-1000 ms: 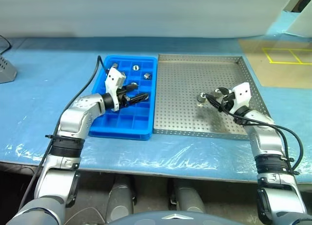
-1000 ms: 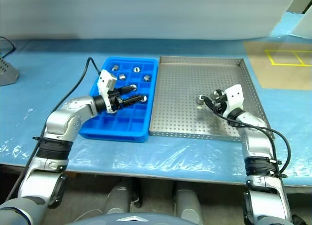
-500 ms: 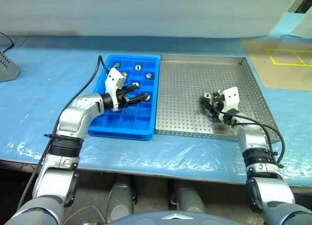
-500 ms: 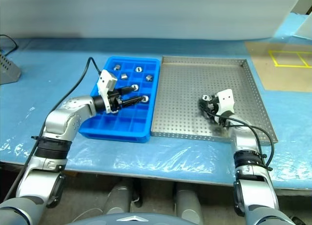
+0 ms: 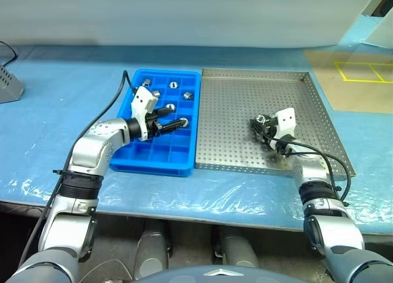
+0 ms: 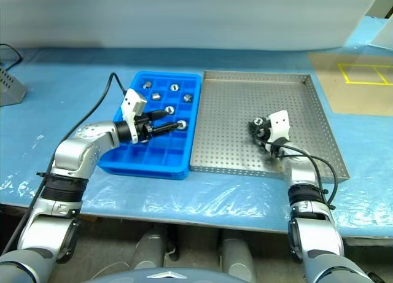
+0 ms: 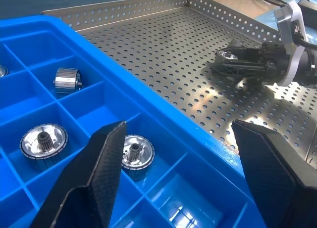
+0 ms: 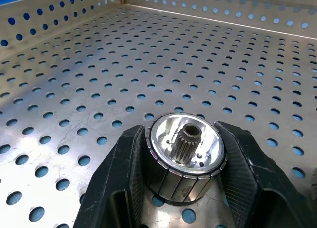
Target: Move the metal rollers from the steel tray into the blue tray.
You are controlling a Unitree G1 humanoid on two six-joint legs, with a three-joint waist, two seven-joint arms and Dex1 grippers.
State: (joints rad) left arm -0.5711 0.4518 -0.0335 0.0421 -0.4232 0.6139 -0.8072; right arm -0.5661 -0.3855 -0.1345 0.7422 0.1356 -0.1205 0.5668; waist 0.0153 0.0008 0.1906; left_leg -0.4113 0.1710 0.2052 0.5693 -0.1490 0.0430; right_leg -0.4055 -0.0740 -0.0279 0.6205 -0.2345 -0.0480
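Observation:
The steel tray (image 5: pixel 245 93) lies right of the blue tray (image 5: pixel 153 166). My right gripper (image 5: pixel 261 124) is low over the steel tray's middle, shut on a metal roller (image 8: pixel 185 156). Its fingers (image 8: pixel 124 173) press the roller's ribbed sides, and the toothed hub faces up. Whether the roller still rests on the tray floor I cannot tell. My left gripper (image 5: pixel 174 117) hovers open and empty over the blue tray, fingers (image 7: pixel 99 183) spread wide. Several metal rollers (image 5: pixel 174 84) sit in separate compartments of the blue tray, one (image 7: pixel 134 154) just under the left gripper.
Blue plastic sheeting (image 5: pixel 61 123) covers the table. A grey object (image 5: pixel 7 86) stands at the far left edge. Brown board with yellow tape lines (image 5: pixel 359 74) lies at the back right. A black cable (image 5: pixel 116 99) runs along my left arm.
My right gripper has sunk to the steel tray floor and shut on the roller that lay just in front of it. The left gripper has stayed open over the blue tray.

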